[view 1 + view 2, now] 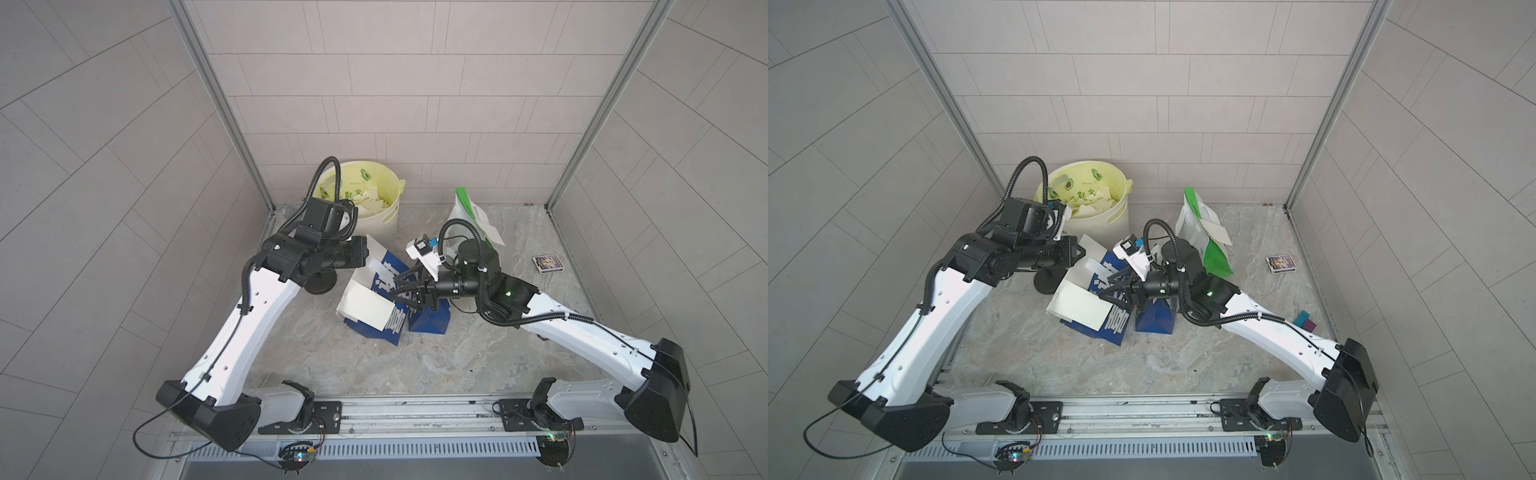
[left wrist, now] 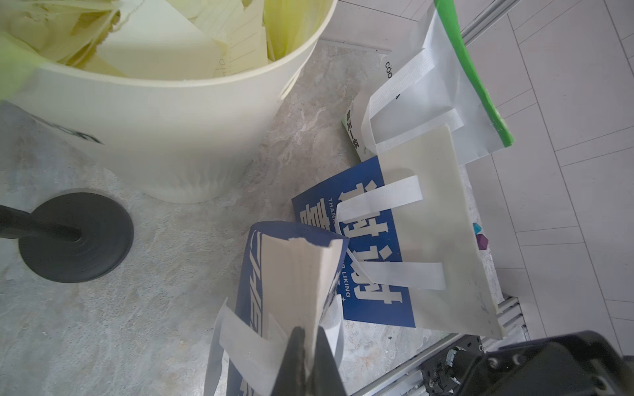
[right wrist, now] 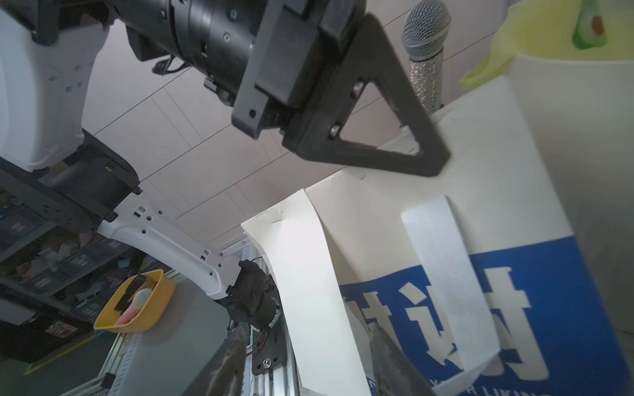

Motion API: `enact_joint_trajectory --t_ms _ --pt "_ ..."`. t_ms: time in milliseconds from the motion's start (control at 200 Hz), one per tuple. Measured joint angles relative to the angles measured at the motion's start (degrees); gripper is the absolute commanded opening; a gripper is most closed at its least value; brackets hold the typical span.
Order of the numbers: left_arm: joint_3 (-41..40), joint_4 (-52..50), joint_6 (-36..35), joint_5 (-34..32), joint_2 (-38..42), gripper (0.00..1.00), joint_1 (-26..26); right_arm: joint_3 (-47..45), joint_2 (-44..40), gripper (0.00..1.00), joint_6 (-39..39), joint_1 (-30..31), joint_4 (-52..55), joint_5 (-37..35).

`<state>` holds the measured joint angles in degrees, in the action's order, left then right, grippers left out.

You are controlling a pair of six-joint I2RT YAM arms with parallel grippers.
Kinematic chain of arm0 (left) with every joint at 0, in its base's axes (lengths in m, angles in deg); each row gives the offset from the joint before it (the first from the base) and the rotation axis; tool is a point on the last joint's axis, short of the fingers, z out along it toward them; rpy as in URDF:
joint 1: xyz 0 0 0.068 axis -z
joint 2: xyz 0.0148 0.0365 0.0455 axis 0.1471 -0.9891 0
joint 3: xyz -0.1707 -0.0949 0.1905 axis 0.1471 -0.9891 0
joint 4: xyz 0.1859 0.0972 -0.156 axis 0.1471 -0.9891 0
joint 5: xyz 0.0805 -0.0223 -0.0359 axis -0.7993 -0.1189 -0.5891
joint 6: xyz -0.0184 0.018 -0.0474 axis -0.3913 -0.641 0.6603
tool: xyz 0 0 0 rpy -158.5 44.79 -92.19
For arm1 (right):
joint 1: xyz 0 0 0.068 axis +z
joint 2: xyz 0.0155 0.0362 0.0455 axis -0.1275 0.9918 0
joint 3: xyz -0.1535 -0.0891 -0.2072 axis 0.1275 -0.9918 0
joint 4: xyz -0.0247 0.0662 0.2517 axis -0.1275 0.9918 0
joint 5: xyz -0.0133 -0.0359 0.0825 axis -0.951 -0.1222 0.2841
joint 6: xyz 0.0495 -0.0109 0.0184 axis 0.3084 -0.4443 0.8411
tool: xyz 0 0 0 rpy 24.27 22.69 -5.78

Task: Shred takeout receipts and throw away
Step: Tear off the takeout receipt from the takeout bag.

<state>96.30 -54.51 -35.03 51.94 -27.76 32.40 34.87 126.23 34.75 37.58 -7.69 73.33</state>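
The left claw (image 2: 310,343) is pinched fully closed on the pale upper edge of a stiff blue paper bag (image 2: 252,274), holding that edge up off the marbled, stone-look bench (image 1: 374,365). A takeout receipt (image 3: 308,291), a long, smooth white rectangular slip stapled at its top corner, curves down the bag's face beside a flat woven-looking white strap handle (image 3: 446,281). The right claw (image 1: 397,286) stands about half open, one dark finger on each side of the slip, gripping nothing. Torn pale receipt scraps (image 1: 372,199) lie heaped in a round cream plastic bin (image 1: 386,224) lined with thin yellow-green film.
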Motion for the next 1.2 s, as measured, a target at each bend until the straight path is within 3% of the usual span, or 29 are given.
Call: enact_joint_trajectory --t_ms 260,700,756,831,951,1086,1201 --pt "0.0 1.1 0.4 1.9 0.0 0.0 0.0 5.8 6.4 0.58 -3.8 1.9 6.6 1.7" --pt "0.0 1.7 0.8 1.9 0.0 0.0 0.0 7.5 10.0 0.38 -3.3 3.1 6.2 6.4" --pt "-0.1 1.7 0.9 1.7 0.0 0.0 0.0 7.5 10.0 0.39 -2.8 3.1 5.3 6.9" --pt "-0.1 1.7 0.9 1.7 0.0 0.0 0.0 7.4 10.0 0.47 -2.4 3.2 4.8 6.4" --pt "-0.1 1.7 0.9 2.0 0.0 0.0 0.0 7.0 9.2 0.53 -3.9 3.2 5.9 1.1" --pt "-0.1 1.7 0.6 2.7 0.1 0.0 0.0 7.2 8.0 0.55 -9.0 3.1 11.8 -6.5" --pt "-0.1 1.7 0.4 2.8 0.3 0.0 0.0 7.8 7.8 0.55 -13.1 3.0 17.7 -7.8"
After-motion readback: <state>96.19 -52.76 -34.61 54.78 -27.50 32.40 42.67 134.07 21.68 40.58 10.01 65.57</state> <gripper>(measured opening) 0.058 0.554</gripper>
